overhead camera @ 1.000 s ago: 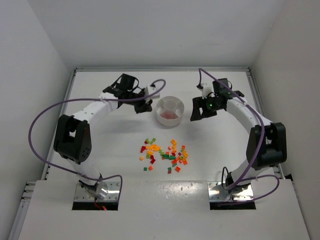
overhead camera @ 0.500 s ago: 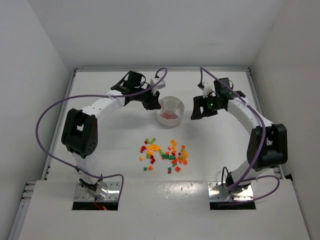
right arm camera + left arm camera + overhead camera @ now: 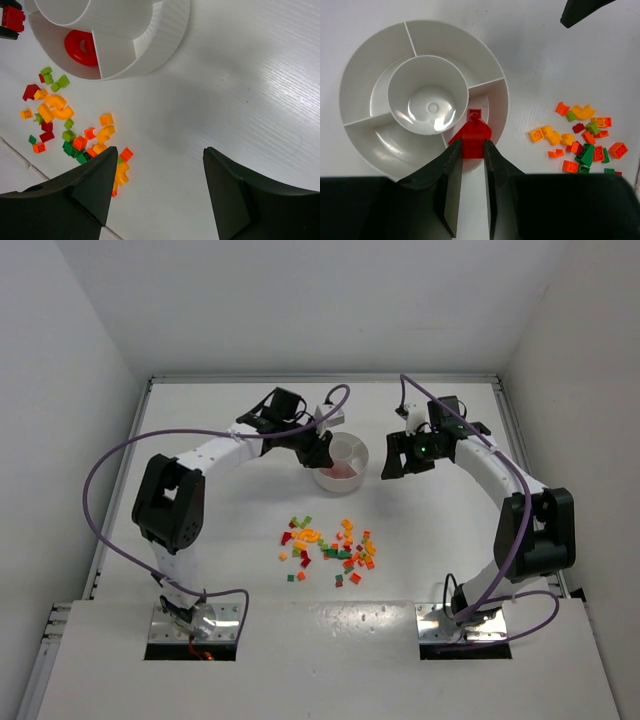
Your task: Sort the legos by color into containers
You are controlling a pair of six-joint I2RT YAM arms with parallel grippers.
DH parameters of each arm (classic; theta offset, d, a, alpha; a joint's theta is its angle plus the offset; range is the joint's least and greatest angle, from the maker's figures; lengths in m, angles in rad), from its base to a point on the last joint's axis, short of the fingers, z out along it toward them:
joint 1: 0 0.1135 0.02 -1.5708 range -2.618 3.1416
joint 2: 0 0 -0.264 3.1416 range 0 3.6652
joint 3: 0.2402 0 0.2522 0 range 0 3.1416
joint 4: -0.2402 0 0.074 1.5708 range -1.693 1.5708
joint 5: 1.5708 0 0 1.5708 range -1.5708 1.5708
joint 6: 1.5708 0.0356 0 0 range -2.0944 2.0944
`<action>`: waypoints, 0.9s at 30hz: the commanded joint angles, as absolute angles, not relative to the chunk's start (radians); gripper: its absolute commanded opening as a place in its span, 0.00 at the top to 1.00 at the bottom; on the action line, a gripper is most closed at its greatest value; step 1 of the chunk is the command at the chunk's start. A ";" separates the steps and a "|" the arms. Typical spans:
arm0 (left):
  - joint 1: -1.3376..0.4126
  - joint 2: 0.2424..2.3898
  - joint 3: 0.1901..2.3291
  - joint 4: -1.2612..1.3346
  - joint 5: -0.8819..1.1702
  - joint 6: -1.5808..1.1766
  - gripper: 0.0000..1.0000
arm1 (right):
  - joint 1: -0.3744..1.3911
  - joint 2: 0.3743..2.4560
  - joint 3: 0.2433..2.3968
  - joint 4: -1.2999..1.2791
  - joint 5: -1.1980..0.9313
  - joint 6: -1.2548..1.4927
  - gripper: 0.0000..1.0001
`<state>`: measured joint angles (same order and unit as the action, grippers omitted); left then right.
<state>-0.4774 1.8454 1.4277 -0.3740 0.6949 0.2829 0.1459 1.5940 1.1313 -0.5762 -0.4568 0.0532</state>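
Observation:
My left gripper is shut on a small red brick and hangs over the left side of the round white dish. In the left wrist view the brick sits above the dish wedge that holds a red ring. The other wedges and the hub look bare. My right gripper stands open beside the dish's right side with nothing between its fingers. The loose legos in red, orange, yellow and green lie scattered on the table nearer the arm bases.
The right wrist view shows the dish wall, the red ring inside it and the brick pile beyond. White walls enclose the table on three sides. Purple cables loop off both arms.
My left arm has swung to the right, carrying the red brick from left of the dish to over its left side. The right arm has barely moved.

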 commanded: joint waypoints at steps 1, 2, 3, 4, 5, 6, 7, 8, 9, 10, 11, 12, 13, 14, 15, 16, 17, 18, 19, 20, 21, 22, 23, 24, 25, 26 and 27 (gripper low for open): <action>-0.492 1.864 1.463 -0.368 0.695 0.291 0.72 | 0.141 1.559 1.131 -0.541 -0.471 0.054 0.31; -0.492 1.864 1.463 -0.368 0.695 0.291 0.71 | 0.141 1.559 1.131 -0.541 -0.471 0.054 0.31; -0.492 1.873 1.474 -0.368 0.695 0.291 0.68 | 0.141 1.559 1.131 -0.541 -0.471 0.054 0.31; -0.492 1.873 1.474 -0.368 0.695 0.291 0.64 | 0.141 1.559 1.140 -0.541 -0.471 0.043 0.31; -0.492 1.873 1.474 -0.368 0.695 0.291 0.62 | 0.141 1.559 1.140 -0.541 -0.471 0.043 0.31; -0.492 1.882 1.474 -0.368 0.695 0.291 0.62 | 0.141 1.559 1.140 -0.541 -0.471 0.043 0.31; -0.492 1.882 1.483 -0.368 0.695 0.291 0.61 | 0.141 1.559 1.140 -0.541 -0.471 0.043 0.31; -0.492 1.882 1.483 -0.368 0.695 0.291 0.59 | 0.141 1.559 1.140 -0.541 -0.482 0.034 0.32; -0.492 1.882 1.483 -0.368 0.686 0.291 0.59 | 0.141 1.559 1.140 -0.541 -0.482 0.025 0.32; -0.492 1.882 1.483 -0.368 0.686 0.291 0.58 | 0.141 1.559 1.140 -0.541 -0.482 0.025 0.32; -0.492 1.882 1.483 -0.368 0.686 0.291 0.58 | 0.141 1.559 1.140 -0.541 -0.491 0.012 0.32; -0.492 1.882 1.483 -0.368 0.686 0.291 0.58 | 0.141 1.559 1.140 -0.541 -0.491 0.012 0.32; -0.492 1.882 1.492 -0.368 0.686 0.291 0.58 | 0.141 1.559 1.140 -0.541 -0.491 0.012 0.34; -0.492 1.882 1.493 -0.368 0.695 0.291 0.58 | 0.150 1.559 1.140 -0.541 -0.509 -0.018 0.35; -0.492 1.882 1.493 -0.368 0.695 0.291 0.58 | 0.150 1.559 1.150 -0.555 -0.523 -0.044 0.35; -0.492 1.864 1.493 -0.368 0.706 0.291 0.58 | 0.164 1.548 1.150 -0.574 -0.534 -0.076 0.36; -0.492 1.852 1.482 -0.368 0.721 0.291 0.58 | 0.178 1.548 1.150 -0.583 -0.569 -0.104 0.36; -0.480 1.835 1.473 -0.356 0.721 0.291 0.58 | 0.178 1.548 1.150 -0.592 -0.583 -0.141 0.39; -0.471 1.816 1.462 -0.327 0.735 0.266 0.58 | 0.190 1.548 1.160 -0.622 -0.597 -0.173 0.40; -0.450 1.778 1.438 -0.310 0.735 0.246 0.58 | 0.221 1.539 1.160 -0.646 -0.609 -0.216 0.40; -0.436 1.758 1.424 -0.290 0.735 0.223 0.57 | 0.239 1.529 1.160 -0.666 -0.618 -0.298 0.41; -0.405 1.738 1.413 -0.257 0.735 0.168 0.57 | 0.258 1.529 1.169 -0.708 -0.629 -0.342 0.44; -0.388 1.706 1.393 -0.238 0.723 0.129 0.54 | 0.303 1.529 1.169 -0.735 -0.629 -0.385 0.45; -0.371 1.694 1.393 -0.226 0.709 0.091 0.50 | 0.330 1.529 1.169 -0.761 -0.629 -0.473 0.50; -0.332 1.684 1.384 -0.225 0.709 0.022 0.49 | 0.356 1.529 1.181 -0.803 -0.641 -0.515 0.54; -0.312 1.674 1.384 -0.225 0.700 -0.012 0.49 | 0.412 1.520 1.181 -0.819 -0.641 -0.553 0.57; -0.292 1.674 1.384 -0.225 0.699 -0.040 0.47 | 0.438 1.520 1.181 -0.819 -0.641 -0.615 0.61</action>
